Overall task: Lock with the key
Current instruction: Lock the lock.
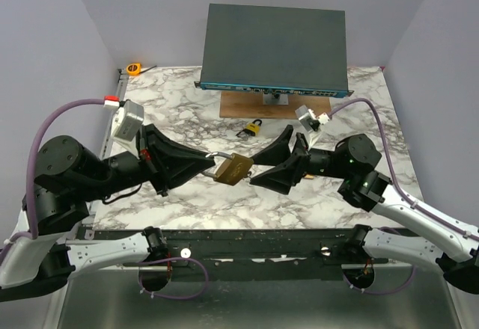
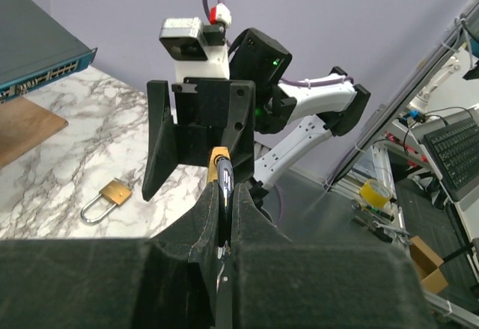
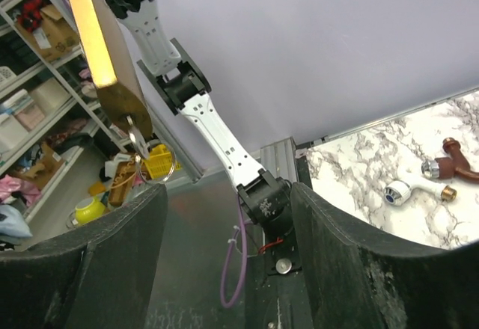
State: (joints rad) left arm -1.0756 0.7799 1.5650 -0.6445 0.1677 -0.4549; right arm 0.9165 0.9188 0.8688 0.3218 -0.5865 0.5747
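Observation:
My left gripper (image 1: 211,161) is shut on the silver shackle (image 2: 224,194) of a brass padlock (image 1: 233,169) and holds it above the table's middle. In the right wrist view the padlock body (image 3: 105,60) hangs at the upper left. A key (image 3: 135,133) with a ring (image 3: 154,170) sticks out of its lower end. My right gripper (image 1: 256,172) is open and empty, its tips just right of the padlock. Its wide-apart fingers (image 3: 82,269) frame the right wrist view. The right gripper also shows in the left wrist view (image 2: 202,149), facing the lock.
A second small padlock (image 1: 252,128) lies on the marble table (image 1: 179,105) behind the grippers; another shows in the left wrist view (image 2: 108,197). A grey network switch (image 1: 273,45) stands on a wooden board at the back. White and brown fittings (image 3: 419,183) lie at the left.

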